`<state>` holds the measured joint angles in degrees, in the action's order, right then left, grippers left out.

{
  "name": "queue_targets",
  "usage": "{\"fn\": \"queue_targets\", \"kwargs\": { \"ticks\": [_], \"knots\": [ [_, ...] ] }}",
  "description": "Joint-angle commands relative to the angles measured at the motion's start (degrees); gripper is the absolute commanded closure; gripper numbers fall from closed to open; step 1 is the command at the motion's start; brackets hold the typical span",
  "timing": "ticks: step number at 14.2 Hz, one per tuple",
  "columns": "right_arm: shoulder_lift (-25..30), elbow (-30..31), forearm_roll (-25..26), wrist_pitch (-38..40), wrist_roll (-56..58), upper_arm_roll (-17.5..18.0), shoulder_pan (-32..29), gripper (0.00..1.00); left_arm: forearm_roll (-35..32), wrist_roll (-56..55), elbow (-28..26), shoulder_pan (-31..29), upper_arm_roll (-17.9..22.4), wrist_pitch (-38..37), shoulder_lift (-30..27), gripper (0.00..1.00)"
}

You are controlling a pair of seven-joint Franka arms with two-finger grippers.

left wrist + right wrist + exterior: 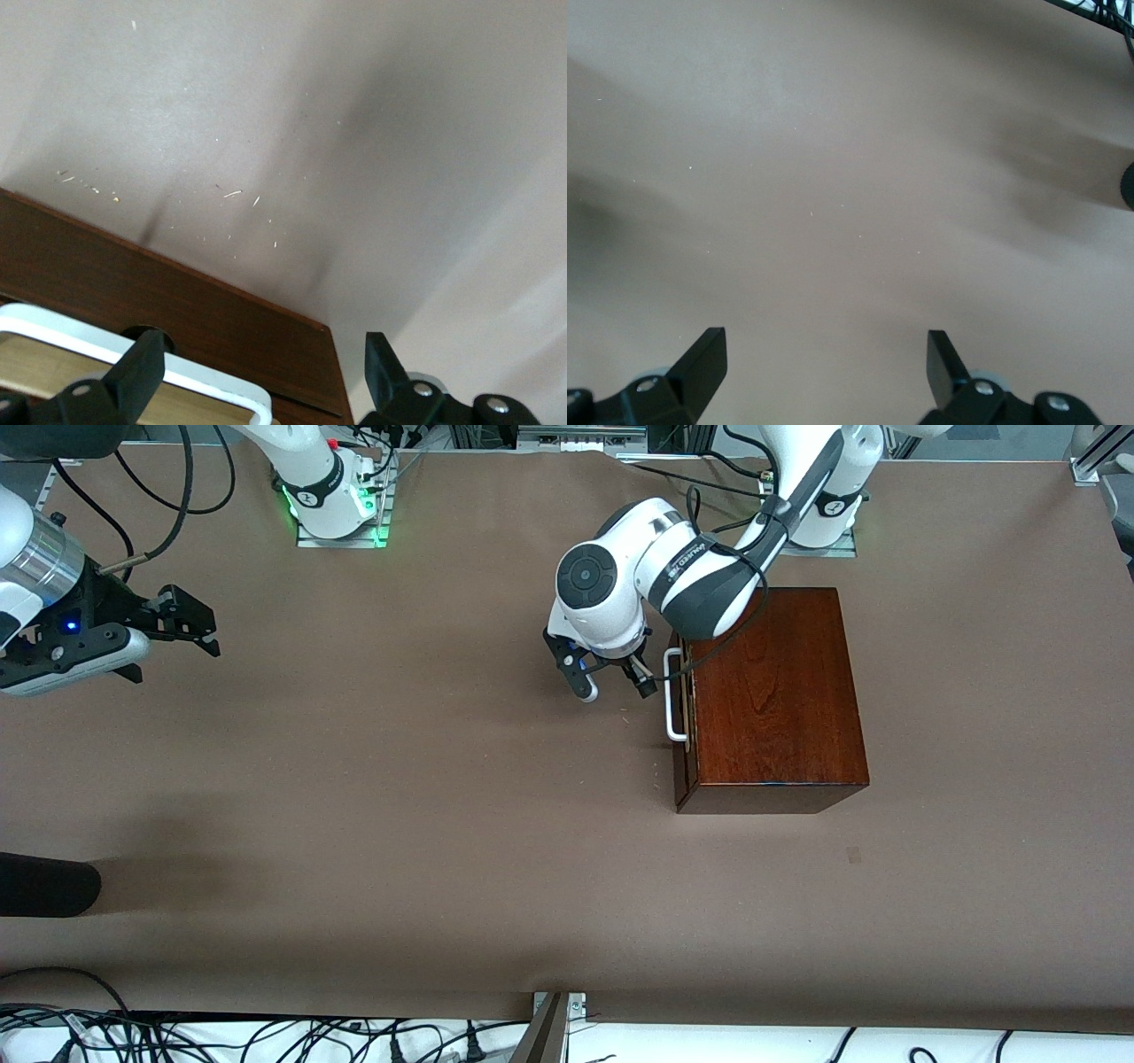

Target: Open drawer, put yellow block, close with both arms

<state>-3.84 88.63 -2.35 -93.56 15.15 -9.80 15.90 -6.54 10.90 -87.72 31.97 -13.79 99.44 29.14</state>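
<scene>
The dark mahogany box (780,691) stands toward the left arm's end of the table. The drawer's white bar handle (673,695) faces the table's middle, and the drawer looks shut or nearly shut. My left gripper (617,688) is open, low in front of the drawer, with one finger (645,685) close beside the handle and not around it. In the left wrist view, the gripper (261,354) frames the handle (204,381) and the drawer's dark front (195,301). My right gripper (213,636) waits open and empty over bare table (824,350). The yellow block is out of view.
A dark rounded object (44,886) lies at the table's edge toward the right arm's end, nearer the front camera. Cables (266,1036) run along the near edge. A small mark (853,855) lies on the brown table cover (399,824) near the box.
</scene>
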Motion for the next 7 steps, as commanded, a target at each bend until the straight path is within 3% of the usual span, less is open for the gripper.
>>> {"fn": "queue_targets", "kwargs": {
  "ticks": [1,7],
  "knots": [
    [0.06,-0.57,0.68,0.84,-0.91,0.13,0.10,0.00,1.53,-4.82,0.18,-1.29,0.34,-3.01,-3.82,0.00],
    [-0.03,-0.66,0.85,0.84,-0.12,0.22,0.10,0.00,1.62,-4.58,1.84,-13.13,0.43,-7.85,-11.37,0.00]
  ]
}}
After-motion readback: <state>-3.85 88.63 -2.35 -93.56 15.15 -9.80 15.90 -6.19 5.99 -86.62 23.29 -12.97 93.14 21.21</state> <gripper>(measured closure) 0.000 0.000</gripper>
